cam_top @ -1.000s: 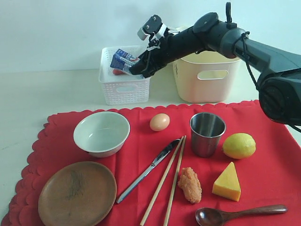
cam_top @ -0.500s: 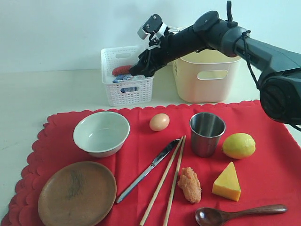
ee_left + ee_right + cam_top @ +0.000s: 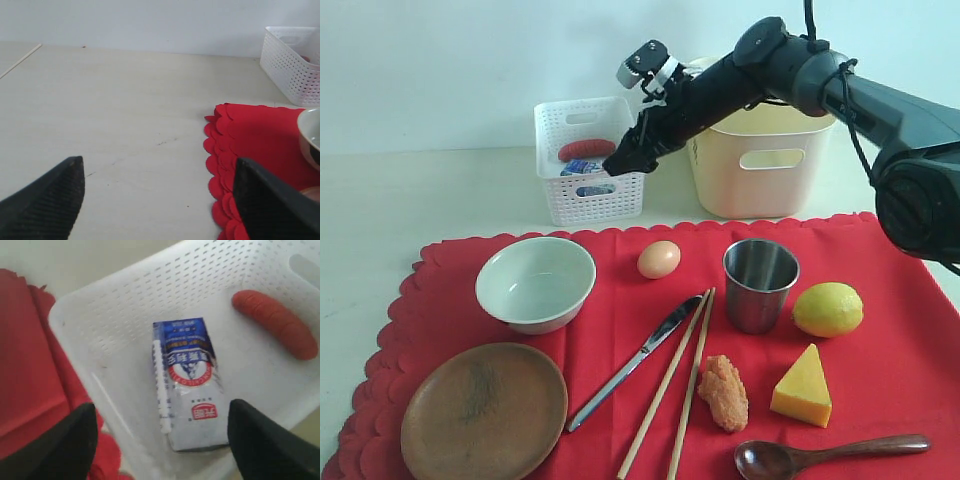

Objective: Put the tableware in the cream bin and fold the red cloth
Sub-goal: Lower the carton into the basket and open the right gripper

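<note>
Jaws apart and empty, the right gripper hangs over the white perforated plastic basket where the small blue-white carton lies; seemingly clearing non-tableware.

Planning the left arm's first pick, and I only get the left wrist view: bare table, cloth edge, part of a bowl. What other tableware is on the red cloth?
Observer: A wooden plate, steel cup, knife, chopsticks and wooden spoon.
Operator: Where is the right gripper?
Observer: The right gripper hangs open above the white basket, over a blue-white carton lying inside.
Operator: And the cream bin?
Observer: The cream bin stands beside that basket, beyond the far edge of the red cloth; its inside is hidden.
</note>
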{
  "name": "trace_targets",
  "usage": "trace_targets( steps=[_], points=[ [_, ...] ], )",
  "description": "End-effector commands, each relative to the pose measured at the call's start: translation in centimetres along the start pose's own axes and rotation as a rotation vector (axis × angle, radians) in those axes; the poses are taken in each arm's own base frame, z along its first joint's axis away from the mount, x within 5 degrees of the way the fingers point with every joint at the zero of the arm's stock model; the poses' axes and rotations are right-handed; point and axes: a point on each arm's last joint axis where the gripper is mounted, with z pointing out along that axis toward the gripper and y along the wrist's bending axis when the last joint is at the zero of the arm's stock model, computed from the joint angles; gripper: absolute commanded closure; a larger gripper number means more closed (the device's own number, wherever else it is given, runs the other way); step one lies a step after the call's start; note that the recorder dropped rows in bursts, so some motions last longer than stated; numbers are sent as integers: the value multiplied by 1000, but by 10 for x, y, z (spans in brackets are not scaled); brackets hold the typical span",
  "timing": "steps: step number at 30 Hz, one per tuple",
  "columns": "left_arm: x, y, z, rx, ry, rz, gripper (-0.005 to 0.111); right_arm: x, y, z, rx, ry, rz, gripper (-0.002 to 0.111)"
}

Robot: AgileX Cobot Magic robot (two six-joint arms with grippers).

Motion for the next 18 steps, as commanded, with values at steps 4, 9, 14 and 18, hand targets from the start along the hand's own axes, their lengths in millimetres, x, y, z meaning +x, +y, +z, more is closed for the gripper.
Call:
trace_targets(
  steps=[4,9,14,18],
  points=[
    [0,0,0,7,-13,1,29,2,8,-5,-86,55,99,38],
    [0,0,0,7,-13,1,29,-2,13,-9,-141,41,161,38],
    [0,0,0,7,-13,1,29,-13,20,-19,-176,28,206,42],
    [0,0,0,7,-13,1,29,-21,22,-26,-182,-1,229,42]
  ],
)
